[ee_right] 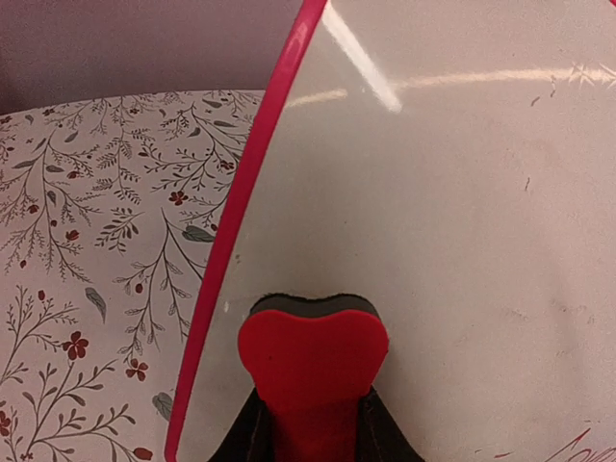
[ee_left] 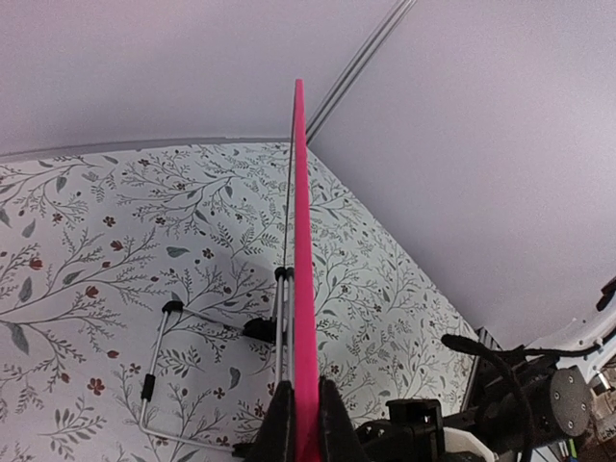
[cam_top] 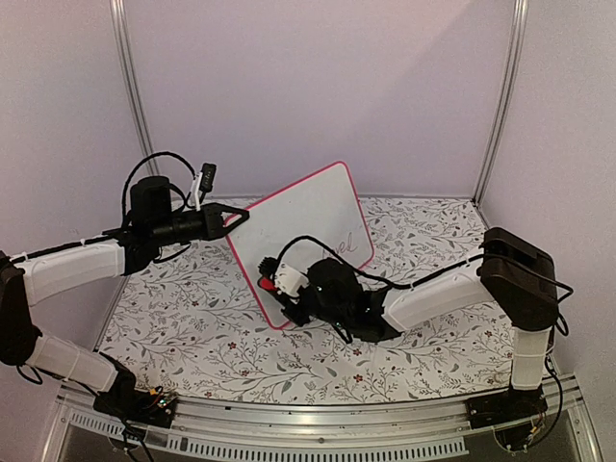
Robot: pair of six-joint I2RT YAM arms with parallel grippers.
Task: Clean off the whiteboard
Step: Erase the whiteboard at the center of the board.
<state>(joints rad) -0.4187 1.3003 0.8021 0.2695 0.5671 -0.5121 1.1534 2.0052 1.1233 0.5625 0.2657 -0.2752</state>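
The whiteboard [cam_top: 306,231] stands tilted on the floral table, white with a thin pink-red frame. Faint writing shows near its right edge. My left gripper [cam_top: 234,218] is shut on the board's upper left edge; in the left wrist view the pink frame [ee_left: 304,241] runs edge-on between my fingers [ee_left: 278,423]. My right gripper [cam_top: 279,284] is shut on a red eraser block [ee_right: 313,356] with a dark felt face, pressed against the board's lower left part [ee_right: 452,212], close to the frame [ee_right: 241,192].
A wire stand with black feet [ee_left: 173,308] lies behind the board on the floral table [cam_top: 414,241]. Pale walls and metal posts enclose the table on three sides. A rail runs along the near edge [cam_top: 308,423].
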